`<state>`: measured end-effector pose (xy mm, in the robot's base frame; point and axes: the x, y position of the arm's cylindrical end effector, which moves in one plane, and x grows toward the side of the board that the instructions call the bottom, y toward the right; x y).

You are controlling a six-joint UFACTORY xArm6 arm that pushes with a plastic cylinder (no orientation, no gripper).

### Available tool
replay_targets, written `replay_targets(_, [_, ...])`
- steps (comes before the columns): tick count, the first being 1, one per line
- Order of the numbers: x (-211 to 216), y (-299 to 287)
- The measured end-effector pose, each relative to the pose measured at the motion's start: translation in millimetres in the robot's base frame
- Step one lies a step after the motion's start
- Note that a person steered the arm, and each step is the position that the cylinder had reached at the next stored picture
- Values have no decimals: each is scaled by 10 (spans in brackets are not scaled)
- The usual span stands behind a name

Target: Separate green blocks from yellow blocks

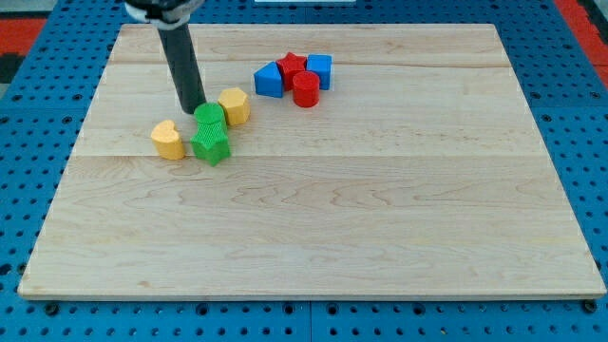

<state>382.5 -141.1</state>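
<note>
No claw on this rig, only a rod, so open or closed doesn't apply and it holds nothing. My tip point(191, 105) sits down on the worktop point(313, 218), touching or just beside the top-left edge of the green cylinder point(210, 118). The green star point(211, 145) sits just below the cylinder, touching it; the two greens form a short line running roughly top to bottom in the view. Neither green block has a clear long axis, and I can't tell which way the star's points face. The yellow hexagon-ish block point(234, 104) is just up-right of the cylinder, touching or nearly so. The yellow heart-like block point(168, 139) is left of the star with a small gap; its pointed end seems to aim down-left. The rod leans slightly, its top toward the view's top left. A second cluster lies near the top centre, apart from the greens: blue triangle point(269, 80), red star point(292, 65), blue cube point(319, 69), red cylinder point(305, 88), all packed together. The worktop is light wood with planks running left-right, on a blue pegboard point(589, 142). Wide bare wood lies below and right of the greens, with less room toward the left edge.
</note>
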Motion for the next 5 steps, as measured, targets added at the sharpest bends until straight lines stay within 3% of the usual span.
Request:
replay_targets(3, [1115, 318])
replay_targets(4, [1405, 1183])
replay_targets(5, [1280, 1646])
